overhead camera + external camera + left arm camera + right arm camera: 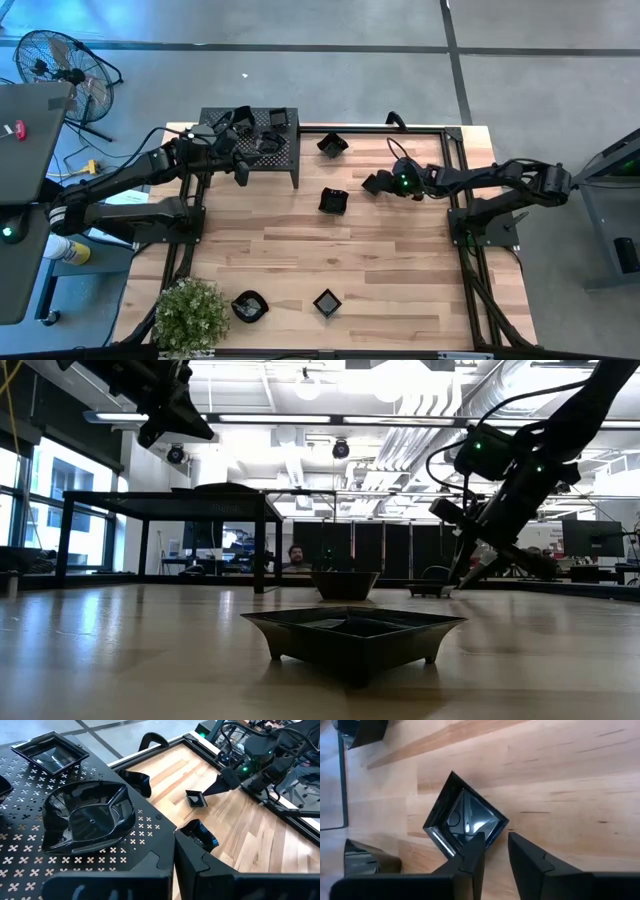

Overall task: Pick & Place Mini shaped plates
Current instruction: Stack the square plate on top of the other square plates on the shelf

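Glossy black mini plates stand on the wooden table: a square one [333, 200] in the middle, one [333, 145] farther back, and two at the near edge [250, 305] [327, 302]. More rest on the black perforated shelf [250, 140], including a scalloped one [90, 820] and a square one [50, 752]. My right gripper [495, 840] is open and low over the middle square plate [465, 822], one finger over its rim near a corner and the other outside. My left gripper [174, 840] hovers at the shelf's near edge [241, 172], shut and empty. My left gripper points toward a glossy black plate, whose curved wall [192, 831] shows just past its fingertips. The plate stands on the table, beyond the shelf's near corner. My right gripper's fingers straddle the square plate's rim; I cannot tell whether they touch it.
A potted plant [190, 315] stands at the table's near left corner. Black frame rails [455, 190] run along the table's right and far sides. Bare wood [380, 260] lies between the middle plate and the near ones. A black hooked object [395, 120] sits at the far edge.
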Controlling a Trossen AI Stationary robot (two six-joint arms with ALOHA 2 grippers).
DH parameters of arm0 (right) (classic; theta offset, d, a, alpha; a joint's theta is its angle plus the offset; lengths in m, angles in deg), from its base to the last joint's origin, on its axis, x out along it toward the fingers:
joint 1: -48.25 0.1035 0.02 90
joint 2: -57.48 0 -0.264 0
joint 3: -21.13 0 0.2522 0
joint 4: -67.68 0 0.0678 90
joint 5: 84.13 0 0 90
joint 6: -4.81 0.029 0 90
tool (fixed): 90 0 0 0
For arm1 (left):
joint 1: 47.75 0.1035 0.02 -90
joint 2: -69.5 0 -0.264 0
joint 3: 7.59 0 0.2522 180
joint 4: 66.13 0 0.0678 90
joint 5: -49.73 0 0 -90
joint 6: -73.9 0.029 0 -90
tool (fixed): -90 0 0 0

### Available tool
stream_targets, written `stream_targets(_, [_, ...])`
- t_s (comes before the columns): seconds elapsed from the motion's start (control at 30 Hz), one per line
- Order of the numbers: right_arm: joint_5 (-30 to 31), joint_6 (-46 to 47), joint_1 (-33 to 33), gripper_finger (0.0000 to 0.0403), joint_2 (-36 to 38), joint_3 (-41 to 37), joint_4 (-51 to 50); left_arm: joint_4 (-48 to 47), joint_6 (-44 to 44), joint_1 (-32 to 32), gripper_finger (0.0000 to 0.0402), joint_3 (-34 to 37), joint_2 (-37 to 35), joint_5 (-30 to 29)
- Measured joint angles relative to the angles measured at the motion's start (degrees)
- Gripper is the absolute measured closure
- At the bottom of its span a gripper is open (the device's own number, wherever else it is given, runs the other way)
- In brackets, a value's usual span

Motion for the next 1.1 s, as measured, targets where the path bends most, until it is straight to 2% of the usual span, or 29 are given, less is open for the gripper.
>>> stream_targets(0.23, [-1.0, -0.2, 0.0, 0.0371, -4.0, 0.0, 4.0, 0.0, 0.2, 0.0, 0.0401, 0.0, 0.0, -0.2])
stream_targets(0.37, [0.7, -0.1, 0.2, 0.0395, -4.9, 0.0, 6.7, 0.0, 0.0, 0.0, 0.0401, 0.0, 0.0, -0.2])
stream_targets(0.7, [-0.7, -4.7, 0.2, 0.0401, -0.1, 0.1, 5.5, 0.2, -0.4, 0.0, 0.0401, 0.0, 0.0, 0.5])
stream_targets(0.87, [-2.6, 0.0, 0.4, 0.0360, 0.0, 0.1, 4.7, 0.6, -1.7, 0.0, 0.0401, 0.0, 0.0, 0.5])
stream_targets(1.0, [-1.5, 1.1, 0.6, 0.0310, -1.6, 0.1, 4.8, 1.7, -1.7, 0.0, 0.0401, 0.0, 0.8, 0.4])
stream_targets(1.1, [-0.4, 1.5, 0.6, 0.0292, -3.5, 0.1, 6.4, 2.3, -1.7, 0.0, 0.0401, 0.0, 2.0, 0.5])
